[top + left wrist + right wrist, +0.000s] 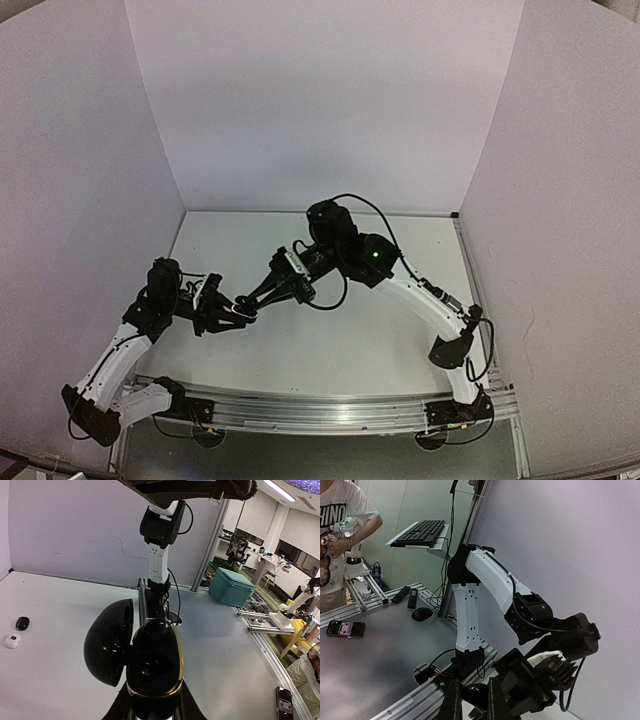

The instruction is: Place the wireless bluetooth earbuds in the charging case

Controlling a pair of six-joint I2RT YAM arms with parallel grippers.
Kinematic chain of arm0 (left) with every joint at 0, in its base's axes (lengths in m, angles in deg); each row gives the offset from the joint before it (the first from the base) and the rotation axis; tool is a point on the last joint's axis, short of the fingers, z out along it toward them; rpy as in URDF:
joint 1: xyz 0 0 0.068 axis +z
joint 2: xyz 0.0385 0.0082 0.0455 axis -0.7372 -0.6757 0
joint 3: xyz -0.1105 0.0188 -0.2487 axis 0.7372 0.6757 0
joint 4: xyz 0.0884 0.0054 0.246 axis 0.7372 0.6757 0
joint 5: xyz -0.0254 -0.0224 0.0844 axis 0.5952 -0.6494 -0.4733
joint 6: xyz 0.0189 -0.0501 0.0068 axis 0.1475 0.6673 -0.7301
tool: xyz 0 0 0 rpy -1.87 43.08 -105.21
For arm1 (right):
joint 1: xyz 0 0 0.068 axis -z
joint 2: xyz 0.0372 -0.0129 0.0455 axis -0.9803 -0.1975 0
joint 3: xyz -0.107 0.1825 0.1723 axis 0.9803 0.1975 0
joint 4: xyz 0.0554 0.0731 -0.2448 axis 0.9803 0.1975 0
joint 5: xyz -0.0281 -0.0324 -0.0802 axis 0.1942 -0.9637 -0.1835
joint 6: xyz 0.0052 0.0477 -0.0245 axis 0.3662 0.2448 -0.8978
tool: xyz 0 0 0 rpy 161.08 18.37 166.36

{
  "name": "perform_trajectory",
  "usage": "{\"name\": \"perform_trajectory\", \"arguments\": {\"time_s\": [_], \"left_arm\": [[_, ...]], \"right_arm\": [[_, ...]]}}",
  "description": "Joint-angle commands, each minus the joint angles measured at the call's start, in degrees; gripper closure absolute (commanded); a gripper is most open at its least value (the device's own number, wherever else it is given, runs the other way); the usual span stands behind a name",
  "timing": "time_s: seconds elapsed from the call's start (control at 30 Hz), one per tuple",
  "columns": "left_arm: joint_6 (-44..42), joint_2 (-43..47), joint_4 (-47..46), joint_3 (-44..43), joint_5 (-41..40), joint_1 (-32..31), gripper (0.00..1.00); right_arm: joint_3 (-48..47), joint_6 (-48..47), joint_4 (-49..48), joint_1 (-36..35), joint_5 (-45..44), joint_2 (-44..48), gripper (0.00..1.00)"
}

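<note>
Evidently the left gripper [236, 312] is clamped on the open black case [152, 665]. The right gripper [472, 705] sits just beside it. Whether it grips anything cannot be told, and the earbuds cannot be made out.

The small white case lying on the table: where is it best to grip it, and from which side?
Probably from straight above: the white case lies flat and low on the table. Pinch its body across the rounded sides, staying clear of the black case beside it.
</note>
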Motion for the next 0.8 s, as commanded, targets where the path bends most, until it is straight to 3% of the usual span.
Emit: {"name": "perform_trajectory", "arguments": {"time_s": [0.0,0.2,0.3,0.47,0.6,0.77], "left_arm": [[-2.29,-2.85,1.75,-3.28,3.94,-1.99,1.0],[2.72,-3.49,-2.6,-2.09,-1.81,-2.02,1.0],[7.32,-1.49,-3.88,0.8,-13.52,-1.78,1.0],[12.14,3.28,-5.19,6.65,-32.77,-1.21,1.0],[12.43,5.25,-5.01,9.28,-43.72,-1.26,1.0],[10.82,5.41,-5.0,10.24,-46.67,-1.22,1.0]], "right_arm": [[0.94,3.88,-8.85,0.04,4.69,-1.77,1.0],[6.77,6.08,-12.01,0.02,-0.23,0.97,1.0],[15.52,10.92,-14.2,0.04,-6.98,6.69,1.0],[40.52,13.81,-12.68,0.9,-23.59,17.51,1.0],[52.68,9.25,0.1,1.06,-32.27,17.36,1.0],[49.83,6.91,15.96,1.05,-38.35,6.66,1.0]]}}
